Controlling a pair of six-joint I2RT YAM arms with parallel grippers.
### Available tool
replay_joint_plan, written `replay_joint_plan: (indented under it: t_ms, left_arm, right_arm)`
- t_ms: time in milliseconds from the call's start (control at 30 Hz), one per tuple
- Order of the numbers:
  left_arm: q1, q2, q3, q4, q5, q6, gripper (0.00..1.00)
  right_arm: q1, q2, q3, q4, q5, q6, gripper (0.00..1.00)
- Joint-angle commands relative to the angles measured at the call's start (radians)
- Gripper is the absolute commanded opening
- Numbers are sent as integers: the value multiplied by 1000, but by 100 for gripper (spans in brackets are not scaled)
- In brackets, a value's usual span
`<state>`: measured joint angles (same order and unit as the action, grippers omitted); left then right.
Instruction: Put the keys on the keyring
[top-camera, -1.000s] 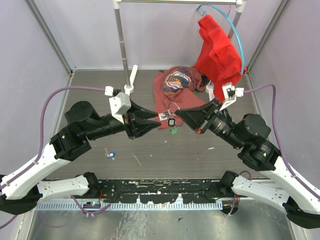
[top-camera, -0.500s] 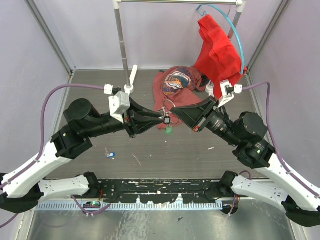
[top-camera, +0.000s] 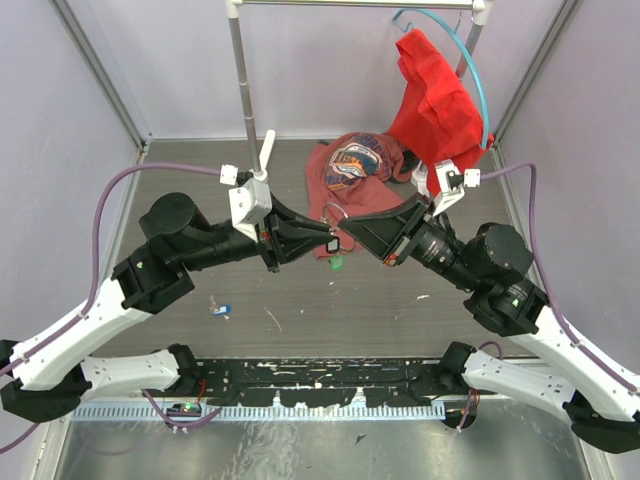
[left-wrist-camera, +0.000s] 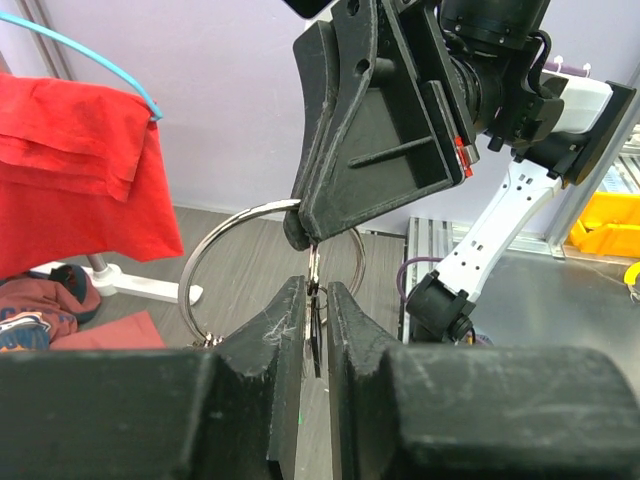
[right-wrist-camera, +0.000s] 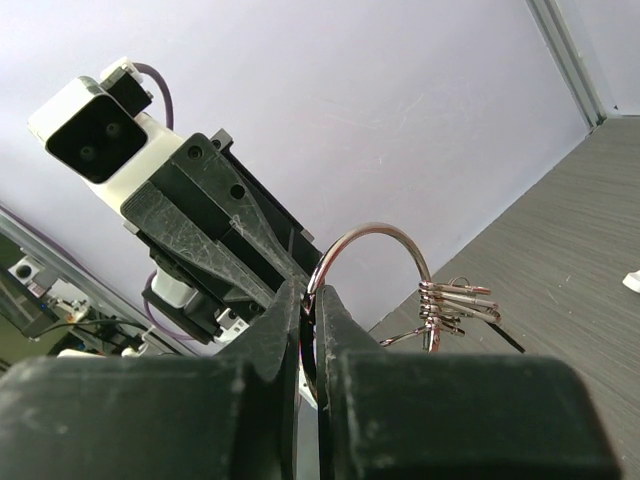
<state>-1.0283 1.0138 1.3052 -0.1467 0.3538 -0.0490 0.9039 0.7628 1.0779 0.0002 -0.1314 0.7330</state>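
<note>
Lilac walls (top-camera: 40, 100) box in a dark wood-grain table (top-camera: 200, 170). At the top of the overhead view a metal rack (top-camera: 241, 80) carries a hanging red cloth (top-camera: 435, 100). A second red shirt (top-camera: 350, 165) lies crumpled on the table just below it.

From where I stand, the left arm (top-camera: 150, 270) and right arm (top-camera: 500, 270) reach in from the two lower corners. They meet nose to nose in the middle of the frame, raised off the table.

The right gripper (right-wrist-camera: 308, 290) is clamped tight on the wire of the keyring (right-wrist-camera: 372, 226). The silver loop rises out of its fingertips and arches to the right in the right wrist view. A bunch of keys (right-wrist-camera: 455, 300) is threaded on the far side of that arch, well apart from the fingers.

The left gripper (left-wrist-camera: 315, 290) sits directly under the right one's tip in the left wrist view. Its jaws are drawn in to a thin slot. A dark key (left-wrist-camera: 315, 345) stands edge-on inside that slot, right below the spot where the ring is pinched. I cannot tell whether the pads actually press on it.

A small green tag (top-camera: 337, 262) shows just below the meeting fingertips. A little blue scrap (top-camera: 221, 310) lies on the table at lower left.
</note>
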Motion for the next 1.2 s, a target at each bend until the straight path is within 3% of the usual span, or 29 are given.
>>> replay_joint_plan:
  t_ms: [0,200,367,500,733,800,1167]
  left_arm:
    - [2,1,40,45,6,2,20]
    - [0,4,41,50,5,-2,16]
    - [0,5,40,46,1,-2,0]
    - [0,-3,38,27,-6,-3,0]
    - [0,-13,53,-59,-35,-2,0]
    - [0,-11,67,-101,-37,0,0]
    - [0,2,130,-361,-127,-30,0]
  right_arm:
    - [6,2,19,86,-20,-3,0]
    - [5,8,21,83,-23,-6,0]
    - [5,10,20,81,-20,-8,0]
    - [6,9,20,73,-13,-19,1]
    - [6,-21,60,-24,53,-120,39]
    - [6,-37,70,-71,92,-158,45]
    - [6,-83,117,-329,274,-338,55]
